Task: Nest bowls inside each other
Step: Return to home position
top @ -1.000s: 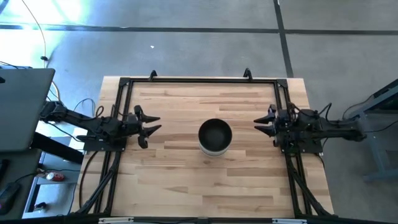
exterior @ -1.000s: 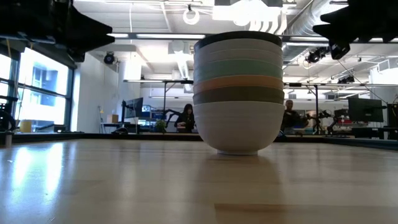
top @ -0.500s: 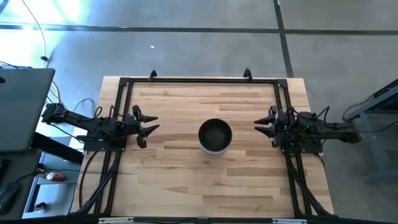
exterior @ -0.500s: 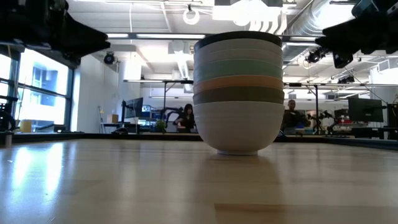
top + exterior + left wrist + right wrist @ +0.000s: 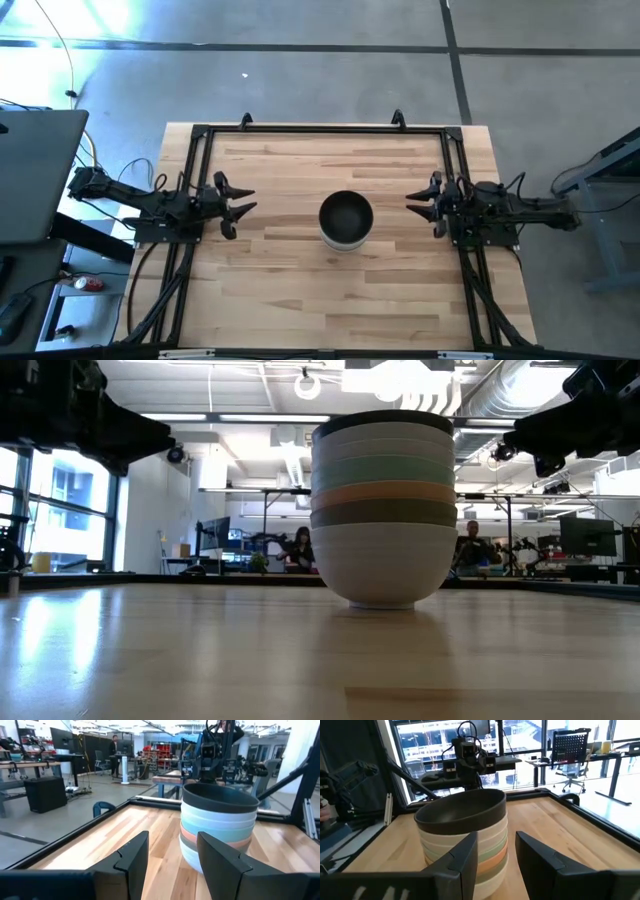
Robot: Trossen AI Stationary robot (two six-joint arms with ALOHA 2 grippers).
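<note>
The bowls stand nested in one stack [image 5: 346, 220] at the table's middle, resting by the base of the bottom white bowl [image 5: 383, 565]. Upward come olive green, peach-orange, pale mint, more white, and the black bowl [image 5: 462, 811] on top. The stack also shows in the left wrist view [image 5: 218, 827]. My left gripper [image 5: 243, 201] hovers open at the table's left side, above the wood, well away from the stack. My right gripper [image 5: 414, 203] hovers open at the right side, likewise apart from it.
A black metal frame [image 5: 320, 128] runs along the table's far, left and right edges. Bare wood [image 5: 340, 290] lies all around the stack. A monitor [image 5: 35, 175] sits off the table's left. People and desks show in the room beyond the far edge.
My right gripper has drawn slightly toward the stack and sunk a little. The left arm's rear links have shifted a little toward the left edge, and the left gripper has sunk slightly. The stack has stayed still.
</note>
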